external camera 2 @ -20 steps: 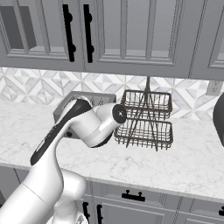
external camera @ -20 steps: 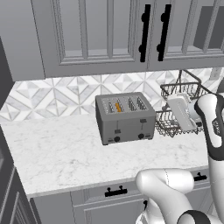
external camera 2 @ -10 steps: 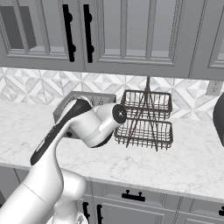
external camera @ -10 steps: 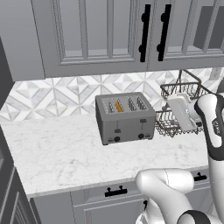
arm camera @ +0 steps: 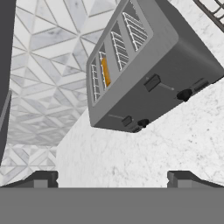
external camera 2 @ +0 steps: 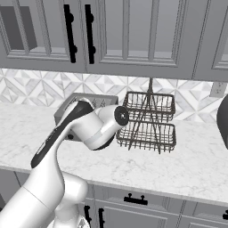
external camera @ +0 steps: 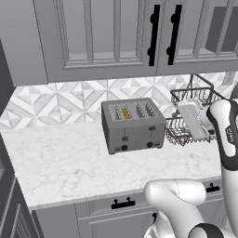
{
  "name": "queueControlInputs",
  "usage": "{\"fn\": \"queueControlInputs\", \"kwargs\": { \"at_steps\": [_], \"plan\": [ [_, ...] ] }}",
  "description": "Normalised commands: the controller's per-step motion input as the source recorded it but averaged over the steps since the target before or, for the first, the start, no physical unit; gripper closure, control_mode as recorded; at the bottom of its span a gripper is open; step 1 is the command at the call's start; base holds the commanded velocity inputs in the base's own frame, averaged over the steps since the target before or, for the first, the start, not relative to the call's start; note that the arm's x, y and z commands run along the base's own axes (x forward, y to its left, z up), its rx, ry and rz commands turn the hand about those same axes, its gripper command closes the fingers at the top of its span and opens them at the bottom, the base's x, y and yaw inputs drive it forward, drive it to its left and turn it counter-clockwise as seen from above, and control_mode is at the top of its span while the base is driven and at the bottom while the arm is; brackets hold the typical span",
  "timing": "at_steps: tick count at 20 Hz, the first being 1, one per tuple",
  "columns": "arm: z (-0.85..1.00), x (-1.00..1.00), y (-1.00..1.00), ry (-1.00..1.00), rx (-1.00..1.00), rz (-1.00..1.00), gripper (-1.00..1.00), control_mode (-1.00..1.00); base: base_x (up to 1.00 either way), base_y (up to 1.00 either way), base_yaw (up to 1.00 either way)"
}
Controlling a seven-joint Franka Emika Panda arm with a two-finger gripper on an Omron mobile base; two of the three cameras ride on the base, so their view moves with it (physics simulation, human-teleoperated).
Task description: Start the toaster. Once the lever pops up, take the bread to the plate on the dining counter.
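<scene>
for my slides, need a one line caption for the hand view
Open gripper faces the grey toaster, one bread slice in a slot.

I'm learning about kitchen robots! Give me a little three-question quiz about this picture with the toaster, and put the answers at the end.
1. True or false: the bread sits in a slot of the toaster.
2. What stands right beside the toaster on the counter? A) a kettle B) a wire rack C) a plate
3. Fill in: the end effector has its jaws ____, holding nothing.

Key: 1 true; 2 B; 3 open
</scene>
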Motion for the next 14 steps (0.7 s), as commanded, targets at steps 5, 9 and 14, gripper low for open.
{"fn": "queueControlInputs", "kwargs": {
  "at_steps": [5, 9, 14],
  "plan": [
    [0.0, 0.0, 0.0, 0.0, 0.0, 0.0, -1.0, -1.0, 0.0, 0.0, 0.0],
    [0.0, 0.0, 0.0, 0.0, 0.0, 0.0, -1.0, -1.0, 0.0, 0.0, 0.0],
    [0.0, 0.0, 0.0, 0.0, 0.0, 0.0, -1.0, -1.0, 0.0, 0.0, 0.0]
  ]
}}
